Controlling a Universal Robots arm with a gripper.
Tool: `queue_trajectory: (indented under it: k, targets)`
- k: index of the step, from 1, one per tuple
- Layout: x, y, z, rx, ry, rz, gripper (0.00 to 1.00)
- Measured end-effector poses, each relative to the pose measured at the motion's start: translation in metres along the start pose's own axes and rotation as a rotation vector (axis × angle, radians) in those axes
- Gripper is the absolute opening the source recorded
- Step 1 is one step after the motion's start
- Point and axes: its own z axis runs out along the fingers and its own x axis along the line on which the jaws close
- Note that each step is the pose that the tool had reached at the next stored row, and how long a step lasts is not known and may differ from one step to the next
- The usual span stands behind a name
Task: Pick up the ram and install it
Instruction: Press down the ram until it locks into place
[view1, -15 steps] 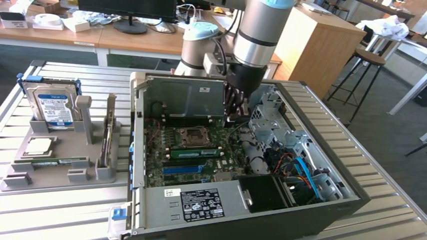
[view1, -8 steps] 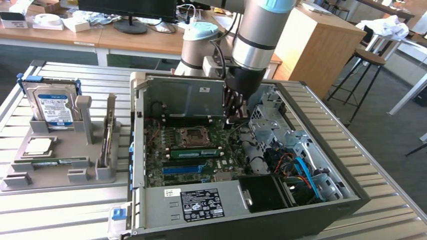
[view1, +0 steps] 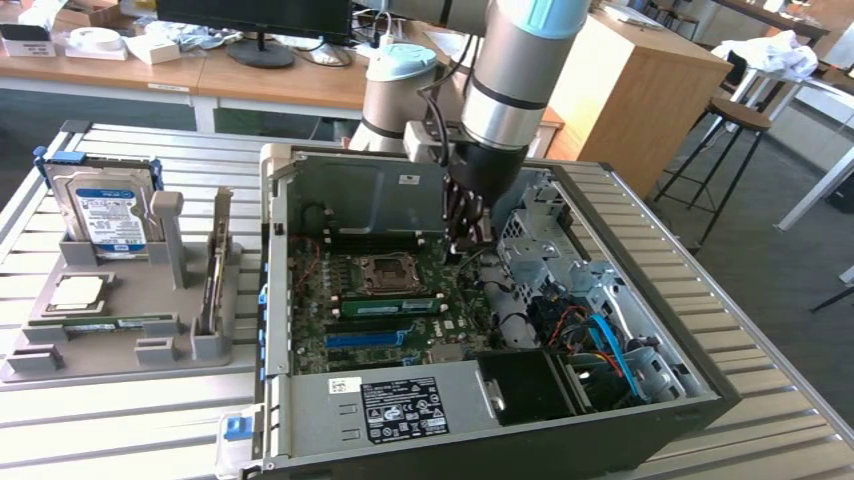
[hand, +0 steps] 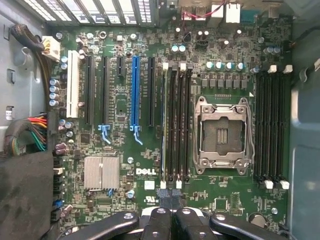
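Black metal gripper (hand: 171, 199) of mine shut, nothing visibly held; thin green ram (view1: 391, 303) stands edgewise on board (hand: 120, 105), exterior centre.

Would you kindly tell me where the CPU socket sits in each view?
Exterior view: CPU socket on the motherboard, to the exterior view's left of the gripper.
Wrist view: CPU socket between two banks of black memory slots.
Shared landmark: the blue slot.

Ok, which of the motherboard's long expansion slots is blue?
The blue slot with one black slot between it and the memory slots; the others are black, except one white slot.
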Motion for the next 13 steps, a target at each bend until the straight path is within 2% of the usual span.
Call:
queue_trajectory:
  k: [13]
  targets:
    - [0.000, -0.0002, 0.0189, 0.0001, 0.0000, 0.000, 0.10]
